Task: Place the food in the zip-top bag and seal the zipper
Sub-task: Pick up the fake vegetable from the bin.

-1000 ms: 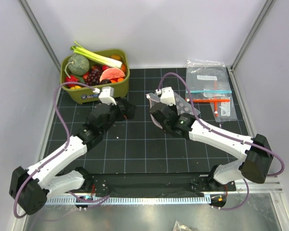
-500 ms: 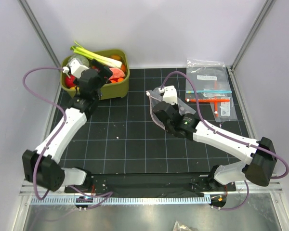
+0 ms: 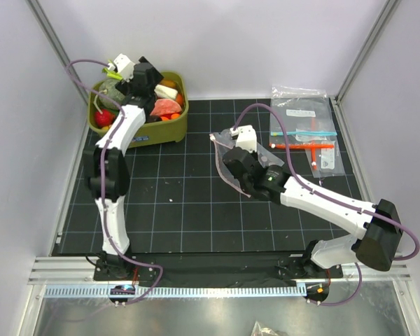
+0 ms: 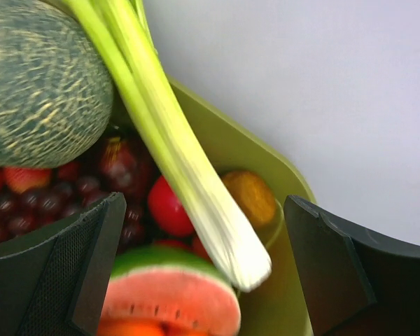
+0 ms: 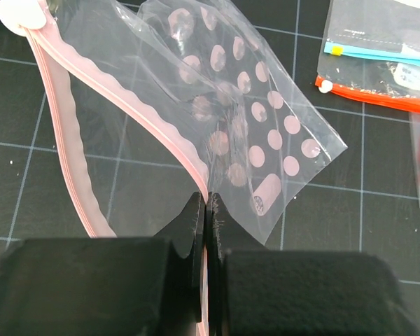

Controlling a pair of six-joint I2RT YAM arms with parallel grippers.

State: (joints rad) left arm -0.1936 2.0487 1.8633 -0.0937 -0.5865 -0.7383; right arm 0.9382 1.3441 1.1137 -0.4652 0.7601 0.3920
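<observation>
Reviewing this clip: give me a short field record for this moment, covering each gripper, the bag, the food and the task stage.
Left gripper: open, above the olive-green plastic bin, holding nothing
Right gripper: shut on the pink zipper strip of the clear pink-dotted zip-top bag
Bag mouth: open, no food seen inside
Food: long green-white toy leek, red watermelon slice and netted green melon lie in the bin
Task stage: nothing bagged yet, zipper unsealed
</observation>
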